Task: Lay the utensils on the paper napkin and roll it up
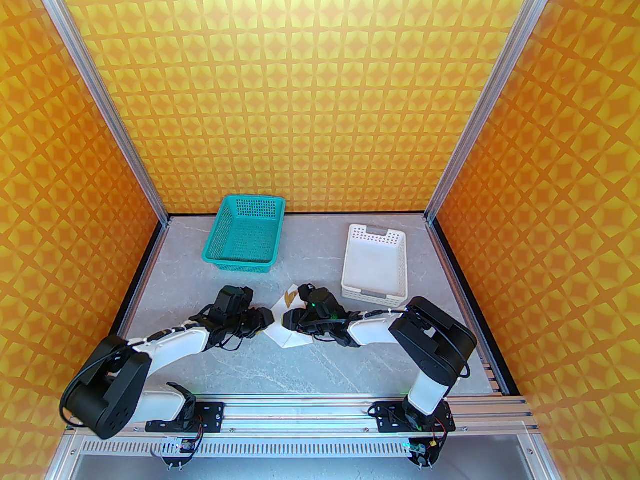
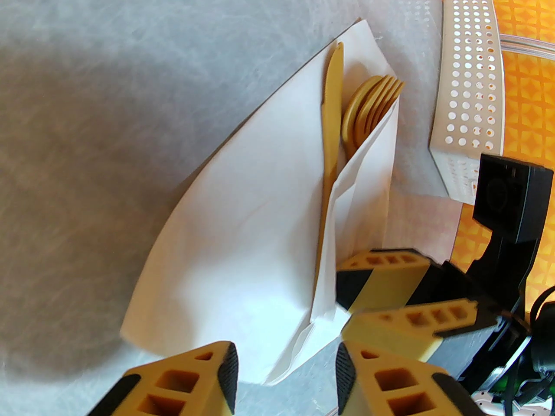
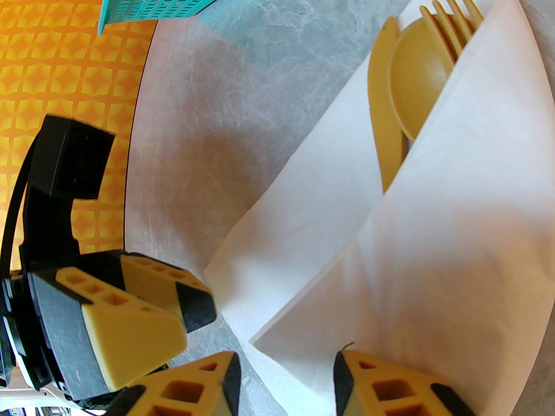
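Left gripper (image 2: pixel 286 373) and right gripper (image 3: pixel 286 379) both stand spread, pinching nothing, at the handle end of the paper napkin (image 2: pixel 243 232). It lies on the desk (image 2: pixel 130 59), one flap folded over the utensils (image 3: pixel 416 72). We would pinch the folded edge low and roll evenly.

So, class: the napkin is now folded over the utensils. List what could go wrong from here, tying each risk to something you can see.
1. The left gripper and the right gripper both stand open, so the loose flap of the paper napkin may unfold.
2. The utensils poke out of the far end and could slide out during rolling.
3. The grippers sit close together at the near corner and might collide.
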